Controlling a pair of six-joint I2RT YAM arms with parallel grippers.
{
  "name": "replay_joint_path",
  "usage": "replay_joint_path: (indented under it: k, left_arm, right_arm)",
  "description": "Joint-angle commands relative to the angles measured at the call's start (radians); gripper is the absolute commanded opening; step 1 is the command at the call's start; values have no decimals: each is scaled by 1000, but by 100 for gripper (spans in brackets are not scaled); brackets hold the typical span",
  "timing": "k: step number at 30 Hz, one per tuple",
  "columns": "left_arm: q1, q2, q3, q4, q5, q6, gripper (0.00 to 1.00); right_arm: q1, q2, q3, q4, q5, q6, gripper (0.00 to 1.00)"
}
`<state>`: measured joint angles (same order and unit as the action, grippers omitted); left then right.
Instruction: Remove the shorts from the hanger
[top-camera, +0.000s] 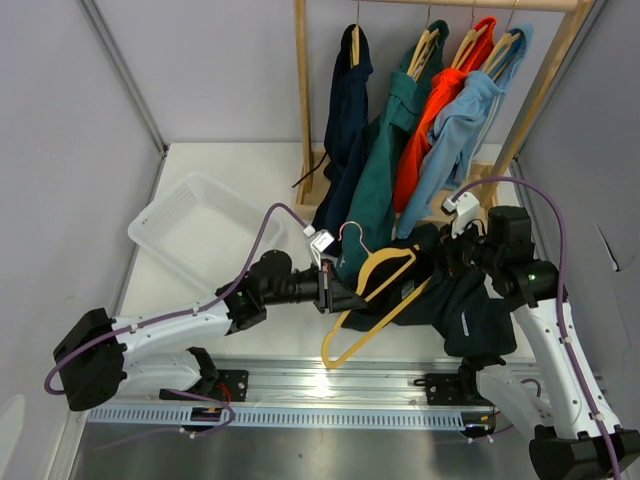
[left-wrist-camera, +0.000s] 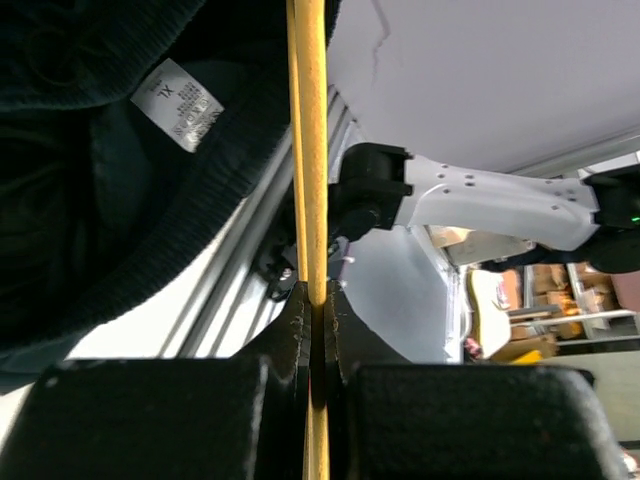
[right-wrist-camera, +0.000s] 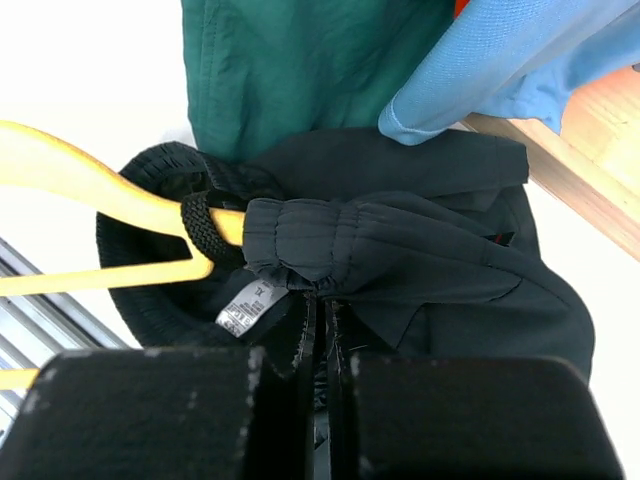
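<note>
Shorts (right-wrist-camera: 400, 250) of very dark navy, almost black soft fabric are bunched over one end of the yellow triangular hanger (left-wrist-camera: 308, 150), a ribbed edge looped around its arm. My left claw (left-wrist-camera: 317, 300) is clenched on the hanger's thin bar. My right claw (right-wrist-camera: 322, 305) is clenched on the shorts' gathered waistband, just beside the hanger's arm, a small white label (right-wrist-camera: 247, 305) next to it.

In the frame's centre the hanger (top-camera: 388, 263) sits in my left pincer (top-camera: 350, 297). The shorts (top-camera: 470, 305) hang over its right end, pinched by my right pincer (top-camera: 440, 243). The basket (top-camera: 160, 200) lies to the left, and the rack (top-camera: 303, 100) stands behind, at the top.
</note>
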<state>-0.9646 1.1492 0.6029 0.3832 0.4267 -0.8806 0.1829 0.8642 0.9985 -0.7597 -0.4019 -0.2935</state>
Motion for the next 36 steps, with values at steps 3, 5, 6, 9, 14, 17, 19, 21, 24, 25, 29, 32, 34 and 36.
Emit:
replay_joint_path:
  k: [3,5,6,9,14,17,19,21,24,25,29,32,34,36]
  left_arm:
    - [-13,-111,70,-116,-66,217,0]
    - [-13,-158,93,-266,-132,293,0]
    - [-13,-176,107,-315,-153,366,0]
    - [-13,-255,133,-463,-204,501,0]
    - [-10,-390,166,-644,-238,682,0]
    - [-10,-471,184,-748,-281,735,0]
    - [-10,-516,189,-796,-286,758,0]
    - [-11,-534,192,-810,-293,767,0]
    - [-11,-525,201,-816,-275,790,0]
    - [-11,-510,216,-817,-272,805,0]
    - [-10,-459,257,-830,-266,851,0]
    - [-10,-421,291,-859,-275,908,0]
    - [-10,-402,328,-883,-281,959,0]
    - [-10,-381,366,-923,-290,991,0]
  right_arm:
    - [-63,-43,40,7,28,-29,0]
    - [-114,-56,51,19,40,-22,0]
    - [-129,-62,51,25,47,-16,0]
    - [-174,-71,43,56,67,-10,0]
    - [-260,-34,20,68,35,-42,0]
    - [-290,-22,-11,65,-29,-87,0]
    - [-295,-18,-33,48,-101,-116,0]
    - [-295,-7,-47,4,-229,-194,0]
    - [-293,19,-66,-90,-353,-338,2]
    - [-292,27,-72,-102,-380,-358,3]
    - [-292,58,-58,-190,-408,-476,17]
    - [-292,59,-17,-288,-431,-584,57]
    - [-293,36,3,-340,-428,-636,72]
    - [-292,18,32,-386,-420,-673,77]
